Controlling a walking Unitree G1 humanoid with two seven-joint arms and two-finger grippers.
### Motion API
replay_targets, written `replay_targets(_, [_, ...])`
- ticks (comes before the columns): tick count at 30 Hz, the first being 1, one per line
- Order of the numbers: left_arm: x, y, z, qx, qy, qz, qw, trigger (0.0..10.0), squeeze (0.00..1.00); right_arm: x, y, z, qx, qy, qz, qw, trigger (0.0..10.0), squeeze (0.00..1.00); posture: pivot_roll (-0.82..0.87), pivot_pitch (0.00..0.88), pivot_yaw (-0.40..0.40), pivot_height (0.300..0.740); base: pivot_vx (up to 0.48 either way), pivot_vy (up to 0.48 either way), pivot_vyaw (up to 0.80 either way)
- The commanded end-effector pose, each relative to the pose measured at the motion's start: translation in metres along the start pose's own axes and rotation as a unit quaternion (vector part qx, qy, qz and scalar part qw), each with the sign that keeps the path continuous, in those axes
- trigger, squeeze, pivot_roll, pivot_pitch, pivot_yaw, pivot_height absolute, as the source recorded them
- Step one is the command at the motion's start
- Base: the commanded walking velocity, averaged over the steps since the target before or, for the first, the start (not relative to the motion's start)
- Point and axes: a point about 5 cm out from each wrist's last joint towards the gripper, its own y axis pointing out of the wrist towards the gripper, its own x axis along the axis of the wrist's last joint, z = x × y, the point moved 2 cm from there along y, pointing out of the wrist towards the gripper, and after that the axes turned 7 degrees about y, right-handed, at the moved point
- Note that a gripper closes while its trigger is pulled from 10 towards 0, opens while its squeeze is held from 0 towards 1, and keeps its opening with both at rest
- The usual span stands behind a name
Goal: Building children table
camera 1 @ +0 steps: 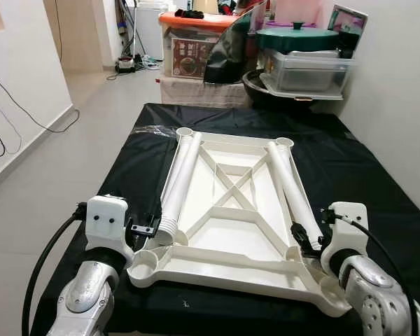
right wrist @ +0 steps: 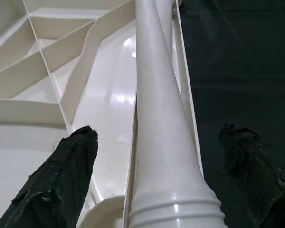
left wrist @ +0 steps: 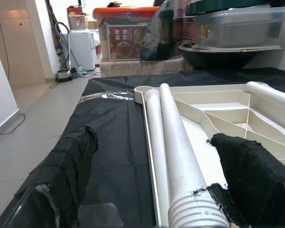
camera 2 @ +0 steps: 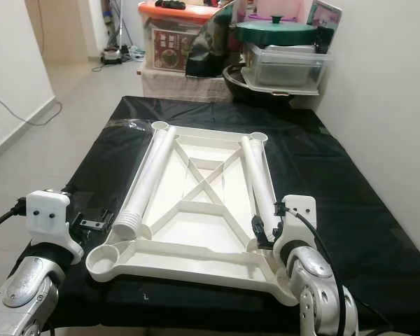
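Observation:
A white plastic table top (camera 1: 224,269) lies upside down on the black-covered table (camera 1: 136,168), its ribs and round corner sockets (camera 1: 145,262) facing up. Four white legs rest on it lengthwise, two along each side, one left leg (camera 1: 180,178) with its threaded end nearest me. My left gripper (camera 1: 150,227) is open, its fingers (left wrist: 66,175) on either side of that left leg's (left wrist: 175,137) threaded end. Over at one right leg's (right wrist: 156,118) near end, my right gripper (camera 1: 306,241) is also open, its fingers (right wrist: 71,161) straddling the leg without pressing it.
Stacked storage boxes (camera 1: 308,70), a green pot lid (camera 1: 297,31) and an orange-lidded crate (camera 1: 192,42) crowd the far end of the table. A white wall runs along the right. Open tiled floor (camera 1: 91,133) with cables lies to the left.

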Motion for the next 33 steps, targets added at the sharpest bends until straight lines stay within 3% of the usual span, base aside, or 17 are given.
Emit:
replay_targets(1, [-0.003,0.000,0.001,0.000,0.003,0.006,1.000,10.0,0.00,-0.006,0.002,-0.004,-0.009,0.003,0.017,1.000,10.0,0.00,0.00,0.000,-0.087,0.740,0.000,0.000,0.00])
replay_targets(9, [-0.005,0.000,0.001,0.003,0.005,0.010,1.000,10.0,0.00,-0.024,0.003,-0.006,-0.003,-0.008,0.073,0.997,10.0,0.00,0.00,0.000,-0.096,0.740,0.000,0.000,0.00])
replay_targets(17, [-0.007,0.001,0.001,0.002,0.007,0.012,1.000,10.0,0.00,-0.031,0.002,-0.010,-0.008,0.004,0.094,0.996,10.0,0.00,0.00,0.000,-0.095,0.740,0.000,0.000,0.00])
replay_targets(18, [-0.008,0.001,0.000,0.000,0.009,0.014,1.000,10.0,0.00,-0.034,0.001,-0.010,-0.006,0.020,0.106,0.994,4.7,0.00,-0.01,0.000,-0.094,0.740,0.000,0.000,0.00])
replay_targets(19, [-0.008,0.001,0.000,0.000,0.009,0.014,1.000,10.0,0.00,-0.034,0.001,-0.010,-0.006,0.020,0.106,0.994,4.7,0.00,-0.01,0.000,-0.094,0.740,0.000,0.000,0.00])
replay_targets(20, [-0.008,0.001,0.000,0.000,0.010,0.015,1.000,10.0,0.00,-0.036,0.000,-0.009,-0.002,0.029,0.110,0.993,2.0,0.00,-0.01,0.000,-0.094,0.740,0.000,0.000,0.00])
replay_targets(21, [-0.008,0.002,0.000,0.000,0.010,0.015,1.000,10.0,0.00,-0.036,0.000,-0.008,0.001,0.033,0.110,0.993,0.0,0.00,-0.01,0.000,-0.093,0.740,0.000,0.000,0.00])
replay_targets(32, [-0.010,0.002,0.001,0.001,0.014,0.018,1.000,10.0,0.00,-0.029,0.002,0.000,0.016,0.041,0.084,0.996,0.0,0.00,0.00,0.000,-0.092,0.740,0.000,0.000,0.00])
replay_targets(33, [-0.010,0.003,0.002,0.002,0.014,0.017,1.000,10.0,0.00,-0.020,0.003,0.007,0.034,0.050,0.056,0.997,0.0,0.00,0.00,0.000,-0.087,0.740,0.000,0.000,0.00])
